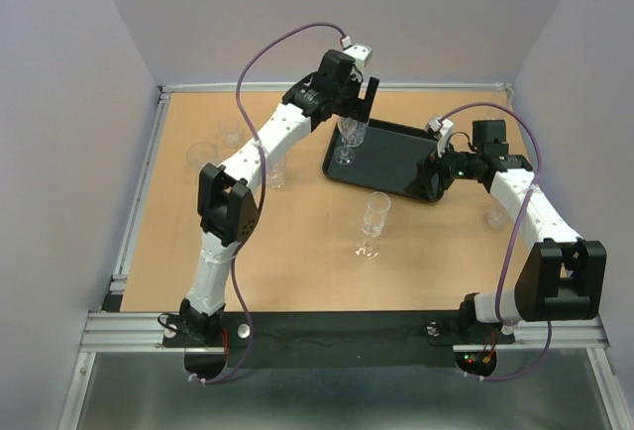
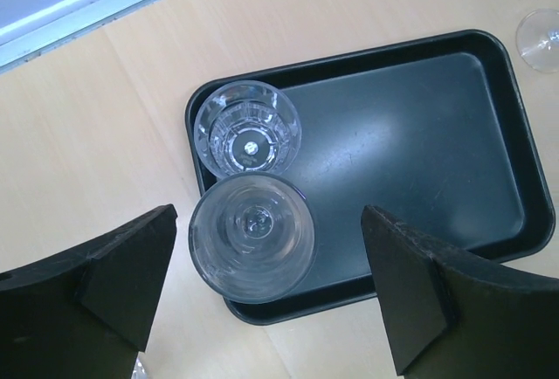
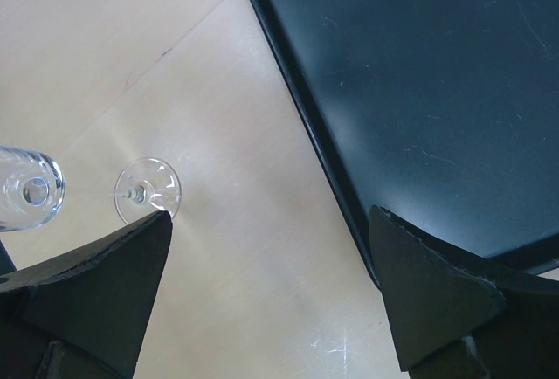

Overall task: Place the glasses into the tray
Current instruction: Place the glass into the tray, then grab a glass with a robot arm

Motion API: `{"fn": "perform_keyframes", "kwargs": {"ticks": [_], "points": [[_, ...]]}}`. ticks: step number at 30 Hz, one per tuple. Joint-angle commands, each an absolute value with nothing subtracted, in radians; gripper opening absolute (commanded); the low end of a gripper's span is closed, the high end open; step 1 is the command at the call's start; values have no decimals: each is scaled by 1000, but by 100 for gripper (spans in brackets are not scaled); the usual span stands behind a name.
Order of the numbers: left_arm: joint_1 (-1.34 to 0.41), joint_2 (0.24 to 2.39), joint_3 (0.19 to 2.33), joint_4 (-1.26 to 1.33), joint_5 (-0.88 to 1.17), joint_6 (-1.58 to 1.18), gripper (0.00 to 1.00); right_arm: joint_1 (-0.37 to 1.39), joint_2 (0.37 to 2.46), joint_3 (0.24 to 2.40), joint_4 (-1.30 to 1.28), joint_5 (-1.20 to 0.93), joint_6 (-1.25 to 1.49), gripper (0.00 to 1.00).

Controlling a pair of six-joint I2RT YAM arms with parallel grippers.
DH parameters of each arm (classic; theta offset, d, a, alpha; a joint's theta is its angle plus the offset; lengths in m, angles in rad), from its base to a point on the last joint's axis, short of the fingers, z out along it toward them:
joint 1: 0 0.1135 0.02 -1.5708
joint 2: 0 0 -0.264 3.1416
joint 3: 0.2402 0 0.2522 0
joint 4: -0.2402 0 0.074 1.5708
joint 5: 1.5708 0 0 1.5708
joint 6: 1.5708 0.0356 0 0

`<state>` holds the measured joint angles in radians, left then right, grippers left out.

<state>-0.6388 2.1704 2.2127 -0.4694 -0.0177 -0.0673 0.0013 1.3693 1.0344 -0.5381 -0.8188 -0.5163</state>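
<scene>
The black tray [image 1: 401, 162] lies right of the table's middle. Two glasses stand in its left end: a ribbed tumbler [image 2: 248, 127] and a taller glass [image 2: 251, 237] near the rim. My left gripper [image 2: 269, 215] hovers above the taller glass, open, with its fingers apart from the glass on both sides. From above, that gripper [image 1: 363, 105] sits over a stemmed glass [image 1: 348, 139]. My right gripper [image 3: 269, 220] is open and empty over bare table beside the tray's edge [image 3: 314, 134]. A tall flute [image 1: 373, 222] stands in front of the tray, its foot [image 3: 147, 190] near my right gripper's left finger.
Loose glasses stand at the table's left [image 1: 230, 131], [image 1: 201, 156], [image 1: 275, 174]. One more glass [image 1: 495, 216] sits under the right arm. A glass foot [image 2: 541, 38] shows beyond the tray's far end. A metal rail [image 1: 139, 192] borders the table.
</scene>
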Motion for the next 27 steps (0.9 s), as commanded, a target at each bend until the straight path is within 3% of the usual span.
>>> {"fn": "perform_keyframes", "kwargs": {"ticks": [1,10,27], "points": [[-634,2007,2247,-440,-5,-66,99,5,1362,1035,-505,-813,-523,99],[-634,1757,2028,-359,68,-37,99,5,1355,1031,-506,-804,-538,99],[-612,1197,1407,-117,-193,23,99,-23,1240,992,-514,-798,-637,99]]}}
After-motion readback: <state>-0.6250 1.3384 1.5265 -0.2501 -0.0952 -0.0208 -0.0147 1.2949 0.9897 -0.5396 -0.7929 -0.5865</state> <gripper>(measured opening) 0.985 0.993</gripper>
